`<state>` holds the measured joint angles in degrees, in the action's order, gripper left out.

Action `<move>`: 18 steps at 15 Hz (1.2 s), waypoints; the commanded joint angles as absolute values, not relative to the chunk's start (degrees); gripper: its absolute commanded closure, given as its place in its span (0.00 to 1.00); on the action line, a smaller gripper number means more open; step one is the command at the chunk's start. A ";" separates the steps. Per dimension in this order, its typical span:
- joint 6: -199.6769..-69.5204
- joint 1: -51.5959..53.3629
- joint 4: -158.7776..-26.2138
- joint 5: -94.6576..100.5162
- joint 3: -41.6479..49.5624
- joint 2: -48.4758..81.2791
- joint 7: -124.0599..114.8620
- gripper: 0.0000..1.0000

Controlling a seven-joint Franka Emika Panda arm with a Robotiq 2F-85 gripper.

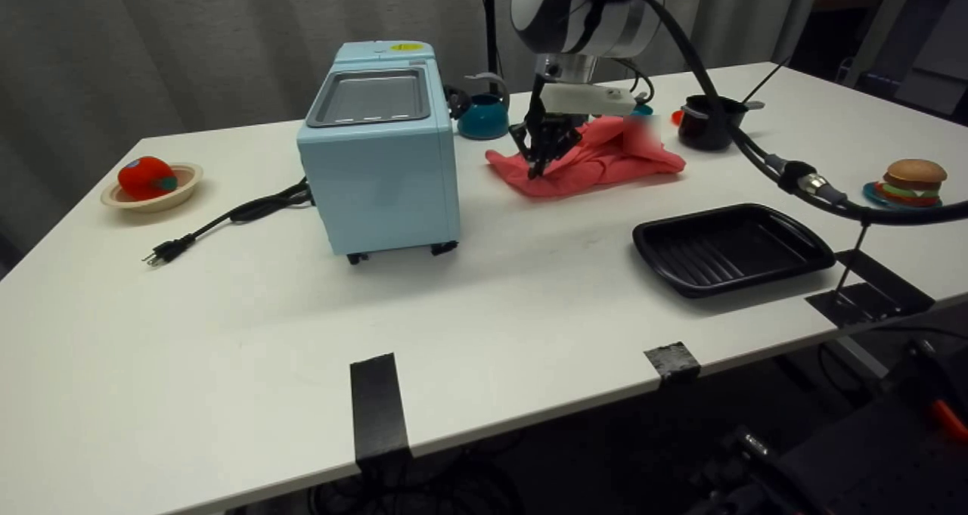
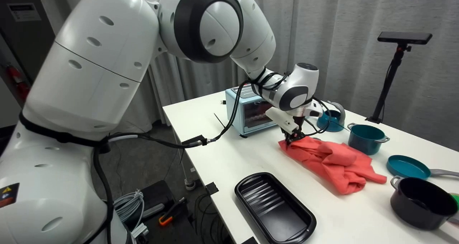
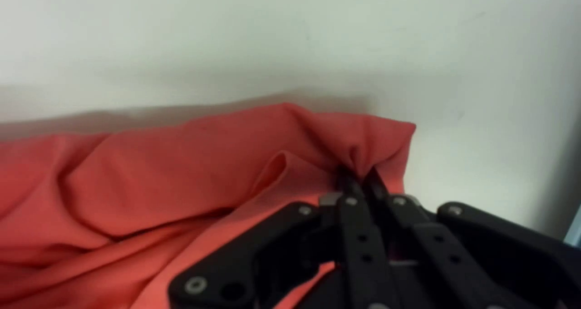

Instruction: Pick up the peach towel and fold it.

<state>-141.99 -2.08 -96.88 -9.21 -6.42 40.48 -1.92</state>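
The peach towel lies crumpled in a loose heap on the white table, and shows in both exterior views [image 1: 605,163] [image 2: 333,161]. It also fills the lower left of the wrist view [image 3: 172,177]. My gripper [image 3: 361,175] is shut on the towel near one corner, with a small fold of cloth pinched between the fingertips. In both exterior views the gripper [image 1: 537,169] [image 2: 288,142] points down at the towel's end on the toaster oven side. The pinched end is at or very near table height. The towel's underside is hidden.
A light blue toaster oven [image 1: 386,175] stands close beside the gripper. A black tray [image 2: 276,208] lies towards the table's front edge. A teal kettle [image 1: 484,116], a teal pot [image 2: 367,138], a teal pan [image 2: 407,166] and a black pot [image 2: 421,204] stand around the towel.
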 commanded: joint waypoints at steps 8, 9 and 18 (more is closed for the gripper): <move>-149.04 -11.80 -111.51 -22.05 -5.52 23.26 6.88 0.98; -150.55 -11.58 -112.18 -21.33 -4.61 22.41 6.24 0.98; -155.17 -10.56 -111.42 -16.14 4.47 23.84 -2.46 0.98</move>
<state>-153.22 -11.53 -111.09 -18.89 1.27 23.67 1.90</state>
